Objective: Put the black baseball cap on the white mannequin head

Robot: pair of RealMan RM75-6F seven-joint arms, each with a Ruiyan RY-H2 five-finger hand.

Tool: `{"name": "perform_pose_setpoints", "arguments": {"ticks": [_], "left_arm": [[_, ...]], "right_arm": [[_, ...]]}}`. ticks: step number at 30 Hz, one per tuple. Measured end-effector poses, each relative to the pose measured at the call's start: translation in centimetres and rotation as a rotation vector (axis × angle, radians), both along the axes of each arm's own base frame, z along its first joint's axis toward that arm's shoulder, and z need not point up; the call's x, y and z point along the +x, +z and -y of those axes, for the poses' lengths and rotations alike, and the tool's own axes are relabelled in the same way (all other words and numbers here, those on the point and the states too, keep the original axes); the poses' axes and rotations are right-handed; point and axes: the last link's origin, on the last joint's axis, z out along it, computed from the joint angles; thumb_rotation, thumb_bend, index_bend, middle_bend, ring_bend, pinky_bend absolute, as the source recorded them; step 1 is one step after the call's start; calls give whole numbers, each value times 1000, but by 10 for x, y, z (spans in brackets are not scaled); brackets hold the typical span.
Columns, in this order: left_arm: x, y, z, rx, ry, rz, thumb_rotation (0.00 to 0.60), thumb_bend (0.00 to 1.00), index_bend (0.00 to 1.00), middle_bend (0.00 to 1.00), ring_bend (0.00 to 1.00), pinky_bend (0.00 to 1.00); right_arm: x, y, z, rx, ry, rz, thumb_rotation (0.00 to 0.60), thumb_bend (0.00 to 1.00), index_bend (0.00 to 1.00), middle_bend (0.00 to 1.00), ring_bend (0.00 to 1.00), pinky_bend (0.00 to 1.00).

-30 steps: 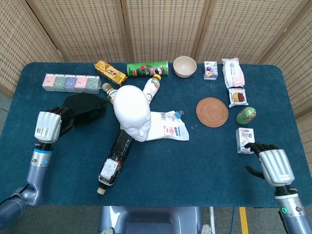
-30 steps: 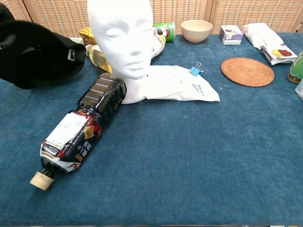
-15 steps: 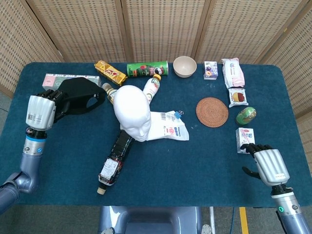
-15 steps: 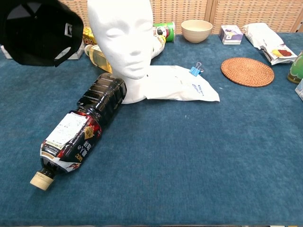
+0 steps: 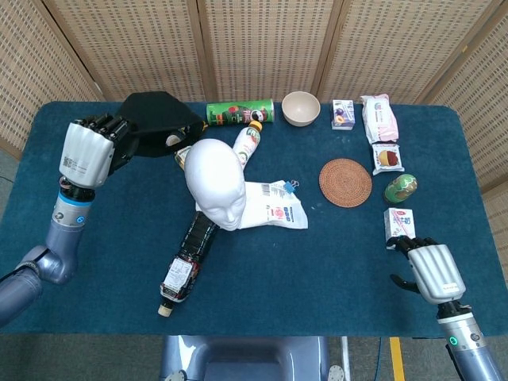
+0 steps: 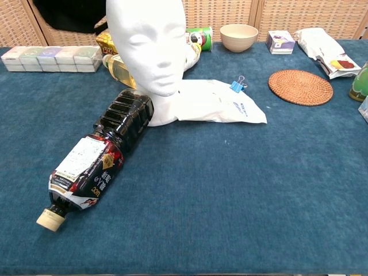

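Since the earlier frame the left hand [image 5: 89, 151] has carried the black fabric baseball cap [image 5: 159, 119] up and toward the back of the desk; the cap was low near the desk's left edge, now it hangs above the snack packs. Right hand [image 5: 431, 270] barely shifted.

Left hand grips the cap at its left side, fingers curled into the fabric. Cap extends right of the hand, dome up, an opening showing on its right side. In the chest view only a black edge of the cap [image 6: 69, 14] shows at the top, logo no longer visible.

White foam mannequin head [image 5: 216, 182] stands right of and nearer than the left hand, bare, face toward the robot; cap sits just behind-left of it, apart.

Right hand hovers at the desk's near right corner, holding nothing, fingers partly curled; just behind it a small white carton [image 5: 399, 226].

Dark plastic bottle with red-white label [image 6: 95, 161] lies on the blue cloth desk [image 5: 333, 262] touching the head's base. Label text too small to read. Green tube can [image 5: 240, 111] lies right of the cap; lettering not legible.
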Motion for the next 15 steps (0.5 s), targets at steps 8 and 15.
{"name": "perform_pose_setpoints", "arguments": {"ticks": [8, 15], "left_arm": [[43, 4, -9, 24, -121, 12, 600, 459, 894, 645, 596, 801], [68, -9, 0, -8, -224, -50, 600, 460, 895, 645, 596, 801]], "right_arm": [[0, 3, -1, -13, 4, 0, 600, 150, 358, 459, 516, 508], [0, 7, -4, -26, 1, 5, 600, 149, 358, 459, 516, 509]]}}
